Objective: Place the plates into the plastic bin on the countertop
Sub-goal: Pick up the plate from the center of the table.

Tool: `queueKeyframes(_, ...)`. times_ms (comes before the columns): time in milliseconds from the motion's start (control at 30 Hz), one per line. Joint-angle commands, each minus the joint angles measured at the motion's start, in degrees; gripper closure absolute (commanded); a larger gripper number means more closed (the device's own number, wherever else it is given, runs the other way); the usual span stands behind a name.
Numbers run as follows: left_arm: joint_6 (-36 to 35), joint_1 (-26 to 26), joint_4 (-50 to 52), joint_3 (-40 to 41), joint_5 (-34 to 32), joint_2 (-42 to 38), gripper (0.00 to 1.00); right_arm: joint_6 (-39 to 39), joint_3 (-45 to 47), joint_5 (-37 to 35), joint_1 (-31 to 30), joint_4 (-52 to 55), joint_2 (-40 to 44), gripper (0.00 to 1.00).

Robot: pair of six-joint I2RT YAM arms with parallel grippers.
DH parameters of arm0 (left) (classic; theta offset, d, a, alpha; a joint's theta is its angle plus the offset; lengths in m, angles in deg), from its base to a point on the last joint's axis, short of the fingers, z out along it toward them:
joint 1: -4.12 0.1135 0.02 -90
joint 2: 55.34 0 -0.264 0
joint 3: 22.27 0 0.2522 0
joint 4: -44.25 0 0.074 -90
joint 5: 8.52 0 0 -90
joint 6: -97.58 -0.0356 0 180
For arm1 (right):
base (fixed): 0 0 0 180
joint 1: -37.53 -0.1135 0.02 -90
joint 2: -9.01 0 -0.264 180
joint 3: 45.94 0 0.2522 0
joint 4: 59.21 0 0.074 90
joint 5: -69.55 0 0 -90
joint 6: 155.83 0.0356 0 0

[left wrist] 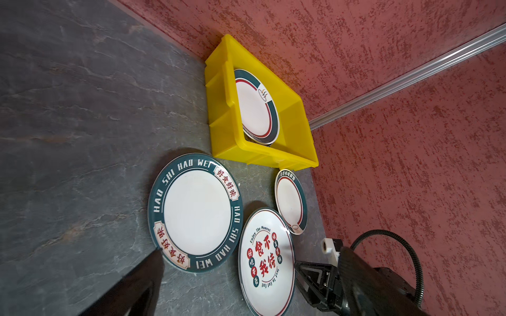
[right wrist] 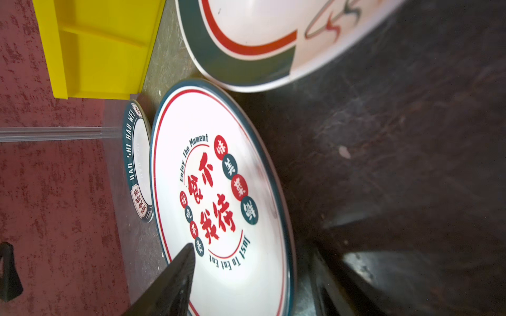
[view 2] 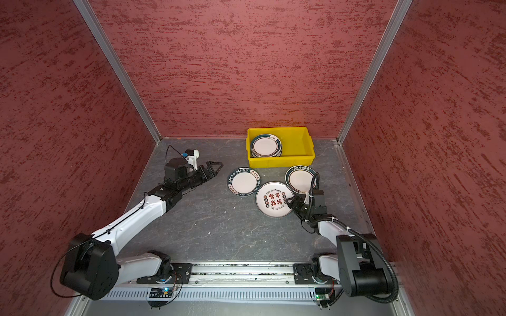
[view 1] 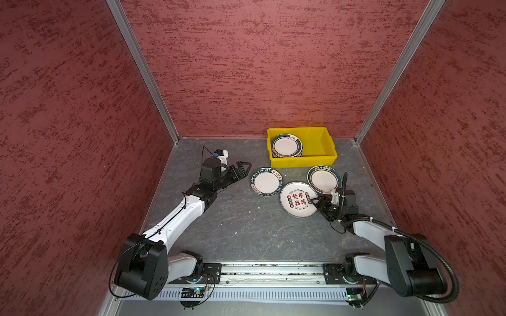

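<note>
- Your right claw (view 1: pixel 315 203) is half spread astride the near rim of the red-character plate (view 1: pixel 297 199); one finger (right wrist: pixel 175 279) reaches over the plate's face and the other sits outside the rim; no pinch shows yet.
- Your left claw (view 1: pixel 242 168) is spread wide and empty; it hovers just beside the HAO SHI HAO WEI plate (view 1: pixel 266 182).
- The red-character plate lies on the worktop (view 1: pixel 232 232); its far edge meets the lettered plate, touching or overlapping, and you cannot tell which.
- A third, teal-rimmed plate (view 1: pixel 323 179) lies between your right arm and the bin.
- The yellow bin (view 1: pixel 301 161) stands against the back wall; a stack of plates (view 1: pixel 286 145) fills the half nearer your left arm, its count unreadable; the other half shows bare yellow.
- Progress, as a judgement: you look well into the task; the stack is in, three plates remain outside, and the red-character one looks like the next to go.
</note>
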Motion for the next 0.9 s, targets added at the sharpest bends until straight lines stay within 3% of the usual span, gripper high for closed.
queueKeyframes(0,0.36,1.10,-1.12,1.13,0.91,-1.09,0.01,0.28,0.81,-1.90,0.39,-1.40,-0.44,0.40)
queueKeyframes(67,0.03,1.65,-1.07,1.69,0.91,-0.95,0.01,-0.22,0.89,-3.37,0.41,-0.96,-0.35,0.48)
queueKeyframes(233,-0.23,3.64,-1.43,3.66,1.42,-0.47,0.01,-2.15,0.95,-6.23,0.49,-0.27,-0.94,0.50)
queueKeyframes(533,-0.10,5.02,-3.04,7.93,2.22,0.40,0.01,-2.82,1.08,-4.03,0.47,-4.12,-5.35,0.55)
queueKeyframes(867,0.21,5.20,-4.45,9.72,2.41,1.63,0.01,-2.43,1.11,-3.89,0.46,-5.02,-6.36,0.75)
